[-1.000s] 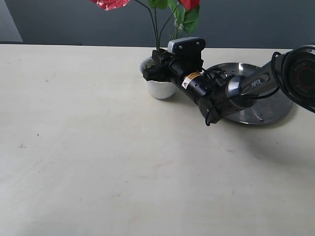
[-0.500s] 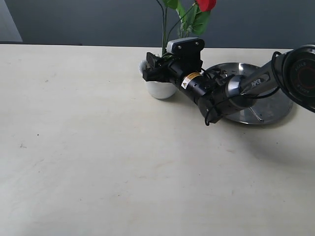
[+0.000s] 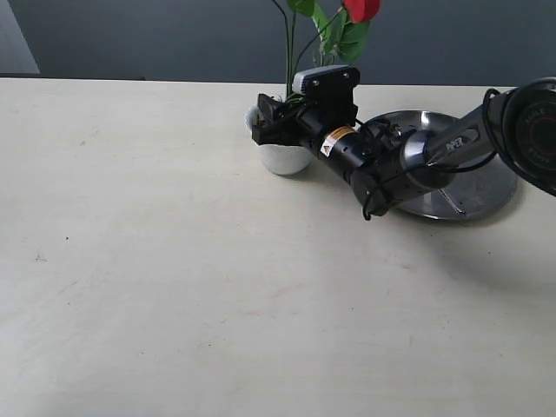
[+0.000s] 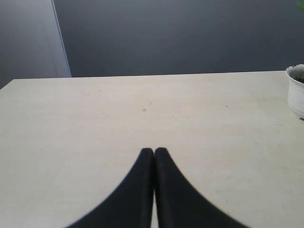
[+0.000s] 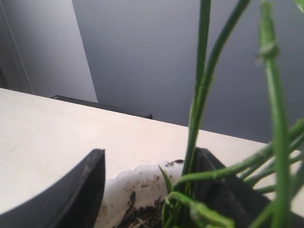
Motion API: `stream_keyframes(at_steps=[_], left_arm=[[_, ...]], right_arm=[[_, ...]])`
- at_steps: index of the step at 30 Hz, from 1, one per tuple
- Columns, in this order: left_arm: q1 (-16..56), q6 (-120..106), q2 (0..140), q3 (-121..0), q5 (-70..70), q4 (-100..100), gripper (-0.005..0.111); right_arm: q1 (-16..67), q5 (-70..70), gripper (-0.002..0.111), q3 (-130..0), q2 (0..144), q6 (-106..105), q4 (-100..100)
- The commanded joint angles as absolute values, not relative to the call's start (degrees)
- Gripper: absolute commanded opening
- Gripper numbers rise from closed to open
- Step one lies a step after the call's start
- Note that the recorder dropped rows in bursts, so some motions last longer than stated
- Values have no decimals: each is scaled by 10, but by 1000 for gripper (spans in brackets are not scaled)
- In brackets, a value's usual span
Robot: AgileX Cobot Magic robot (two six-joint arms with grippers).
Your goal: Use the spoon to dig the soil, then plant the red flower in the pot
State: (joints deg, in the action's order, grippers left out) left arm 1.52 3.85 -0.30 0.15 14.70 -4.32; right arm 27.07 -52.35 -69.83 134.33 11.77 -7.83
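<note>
The white pot (image 3: 280,156) stands at the table's far middle, with dark soil (image 5: 142,216) inside it. The red flower (image 3: 362,9) rises from the pot, and its green stems (image 5: 199,95) stand in the soil. My right gripper (image 3: 265,122) hovers over the pot's rim (image 5: 142,178). This right gripper (image 5: 149,154) is open, its jaws wide on either side of the stems, which stand close to one finger (image 5: 218,185). My left gripper (image 4: 154,151) is shut and holds nothing, low over bare table, with the pot (image 4: 297,92) off to its side. A thin silver spoon (image 3: 447,201) lies on the steel plate.
A round steel plate (image 3: 491,187) lies just right of the pot, partly under my right arm (image 3: 391,165). The pale table (image 3: 174,287) stretches to the left and front. A dark wall lies behind the far edge.
My right gripper has opened, letting go of the stems. The flower swung from leaning left to standing more upright, and its red bloom now shows at the top right.
</note>
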Motion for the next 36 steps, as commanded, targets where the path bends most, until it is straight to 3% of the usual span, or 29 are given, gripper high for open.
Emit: stream_keyframes(at_steps=[1, 19, 36], left_arm=[[19, 39, 0, 0, 142, -42, 1], [43, 39, 0, 0, 142, -42, 1], [43, 39, 0, 0, 142, -42, 1]], right_arm=[[274, -392, 54, -677, 1351, 118, -111], [274, -314, 54, -656, 1313, 89, -131], [273, -422, 50, -614, 1283, 40, -84]])
